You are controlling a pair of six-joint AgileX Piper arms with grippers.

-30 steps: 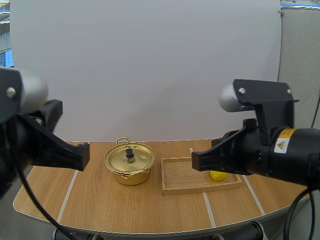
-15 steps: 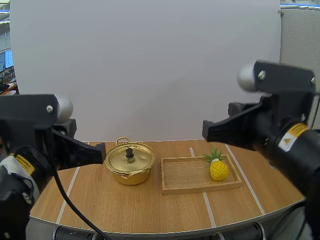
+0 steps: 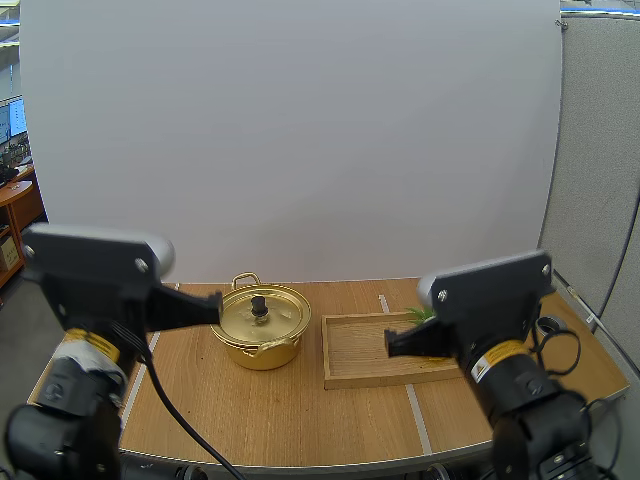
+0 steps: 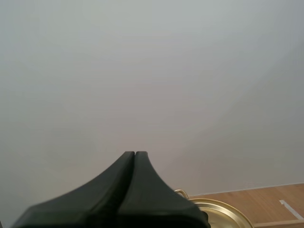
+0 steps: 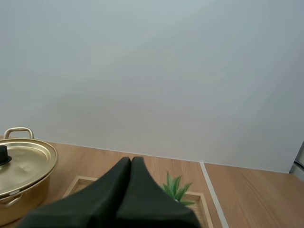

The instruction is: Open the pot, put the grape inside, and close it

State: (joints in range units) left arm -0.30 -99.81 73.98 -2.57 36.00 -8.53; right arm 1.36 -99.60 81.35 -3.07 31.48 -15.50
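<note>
Gold pot (image 3: pixel 259 326) stands on the bench (image 3: pixel 250 410), lid (image 3: pixel 259 313) seated, black knob up. Beside it, a wooden tray (image 3: pixel 365 352) holds a fruit of which only green leaves (image 5: pixel 175 188) show; no grape is visible. Left hand (image 4: pixel 135 155) and right hand (image 5: pixel 131 160) hang above the bench, fingers pressed together on nothing. A seated lid fits either an unopened pot or one reclosed; the step cannot be fixed.
</note>
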